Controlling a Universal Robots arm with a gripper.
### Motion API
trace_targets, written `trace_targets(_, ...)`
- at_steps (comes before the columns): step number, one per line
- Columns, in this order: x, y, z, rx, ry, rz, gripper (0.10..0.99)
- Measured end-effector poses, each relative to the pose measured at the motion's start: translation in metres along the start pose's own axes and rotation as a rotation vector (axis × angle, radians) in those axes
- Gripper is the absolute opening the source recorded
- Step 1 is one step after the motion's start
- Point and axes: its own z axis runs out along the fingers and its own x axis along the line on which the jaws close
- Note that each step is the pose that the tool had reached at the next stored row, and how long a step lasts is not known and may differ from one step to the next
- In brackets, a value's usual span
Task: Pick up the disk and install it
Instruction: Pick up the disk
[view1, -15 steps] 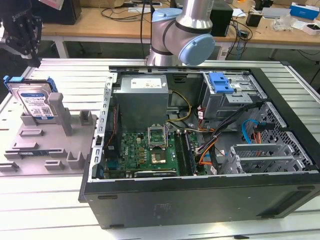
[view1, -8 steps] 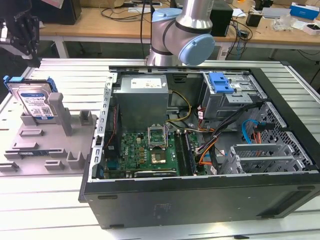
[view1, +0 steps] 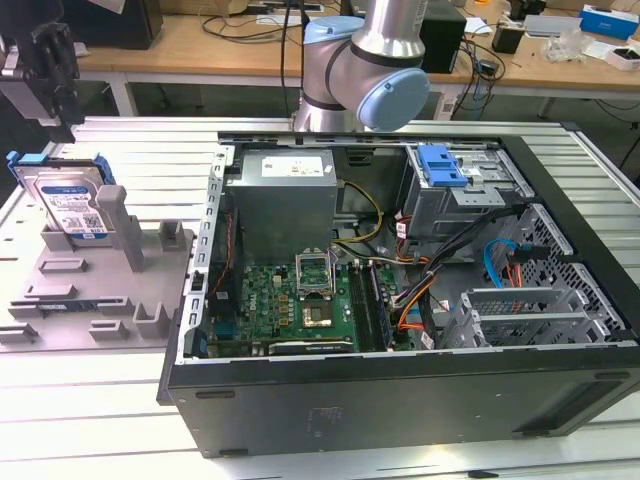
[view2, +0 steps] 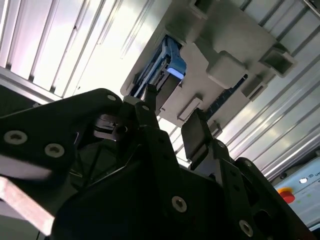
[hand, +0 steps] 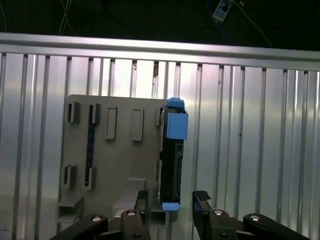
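The pincer (hand: 171, 200) hangs above the grey holder (view1: 150, 295), its fingers (hand: 201, 201) spread wide with nothing in them. In the first wrist view they stand to either side of the line of the disk (hand: 171, 150) and apart from it, which reads as lining up for a grasp across its flat faces. The disk stands on edge in a slot at the holder's far corner, on the exterior view's left. Upright like this, its top edge is free for fingers to come down around. The holder lies flat on the ribbed worktop (view1: 110, 410). Just beside the holder, on the exterior view's right, the computer case (view1: 400, 390) lies on its side with the panel off, so its inside can be reached from above. Farthest from the holder, inside the case, sits a drive cage (view1: 450, 205) with a blue latch (view1: 443, 165), likely where the disk belongs.
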Motion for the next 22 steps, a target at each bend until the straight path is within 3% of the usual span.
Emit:
trace_targets(7,-0.0010,0.0020,0.0000,0.002,0.0012,0.004,0.482)
trace_targets(17,-0.0015,0.0038,0.0009,0.005,-0.0010,0.083,0.482)
trace_targets(22,-0.0048,0.0206,0.0073,0.005,-0.0012,0.090,0.482)
